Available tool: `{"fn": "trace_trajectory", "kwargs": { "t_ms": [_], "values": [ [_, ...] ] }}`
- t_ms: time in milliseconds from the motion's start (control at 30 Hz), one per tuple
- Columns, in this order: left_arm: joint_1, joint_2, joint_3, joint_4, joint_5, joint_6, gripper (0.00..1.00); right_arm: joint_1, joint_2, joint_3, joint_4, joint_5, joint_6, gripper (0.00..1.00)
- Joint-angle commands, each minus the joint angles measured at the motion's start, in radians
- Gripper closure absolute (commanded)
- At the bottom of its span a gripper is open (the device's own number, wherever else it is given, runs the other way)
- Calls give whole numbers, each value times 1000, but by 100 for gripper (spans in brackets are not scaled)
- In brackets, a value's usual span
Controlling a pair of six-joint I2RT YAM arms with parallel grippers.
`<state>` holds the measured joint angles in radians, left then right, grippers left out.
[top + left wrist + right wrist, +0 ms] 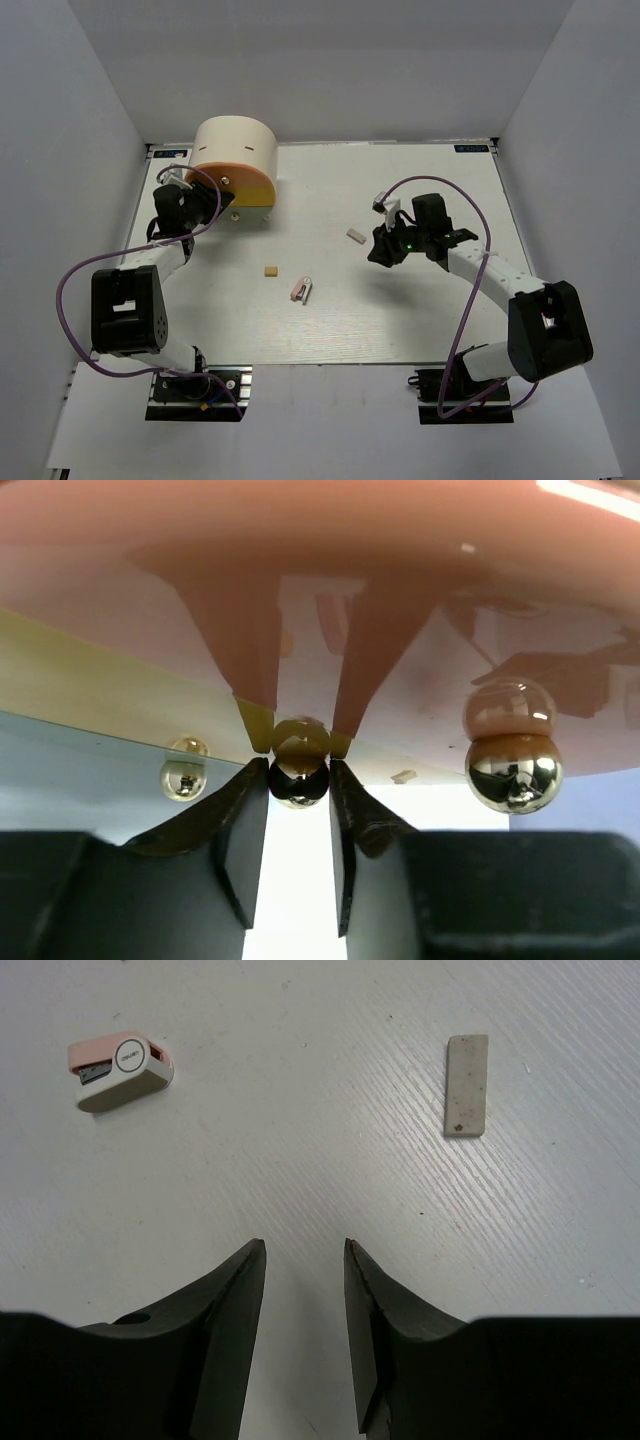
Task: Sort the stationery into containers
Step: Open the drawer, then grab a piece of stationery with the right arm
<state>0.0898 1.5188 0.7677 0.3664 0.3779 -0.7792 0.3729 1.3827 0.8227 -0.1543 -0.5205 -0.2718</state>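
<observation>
The cream cylindrical box (236,148) with orange and yellow drawer tiers stands at the table's far left. My left gripper (222,197) is at its front and is shut on a small shiny drawer knob (298,780), under the orange tier (400,580). My right gripper (377,251) is open and empty above the table (440,190). A grey eraser (354,236) lies just to its left. In the right wrist view the eraser (467,1099) is ahead to the right and a pinkish-white stapler (120,1070) ahead to the left. A tan eraser (271,270) lies mid-table. No markers are in view.
Two more knobs (513,770) (183,778) flank the gripped one. In the top view the stapler (300,289) lies right of the tan eraser. White walls enclose the table on three sides.
</observation>
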Motion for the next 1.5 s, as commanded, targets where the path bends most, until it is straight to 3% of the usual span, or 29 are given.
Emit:
{"fn": "trace_trajectory", "kwargs": {
  "t_ms": [0,233,667,900,967,1033,1133,1467],
  "values": [
    [5,3,15,12,9,14,63,-8,6,38,27,-18,-15,57],
    [5,-8,-7,12,36,14,75,-5,7,43,25,-18,-17,57],
    [5,-204,-209,-37,33,32,75,-3,44,73,44,-3,-1,53],
    [5,-247,-209,-87,24,52,75,0,62,87,56,19,-1,52],
    [5,-247,-200,-110,15,63,68,0,78,95,65,40,-7,52],
    [5,-270,-200,-130,15,72,43,6,113,119,70,54,-18,50],
    [5,-313,-200,-165,6,81,22,6,180,197,58,89,-33,48],
    [5,-600,-182,-492,-69,164,15,31,377,365,16,146,-41,40]
  ]
}}
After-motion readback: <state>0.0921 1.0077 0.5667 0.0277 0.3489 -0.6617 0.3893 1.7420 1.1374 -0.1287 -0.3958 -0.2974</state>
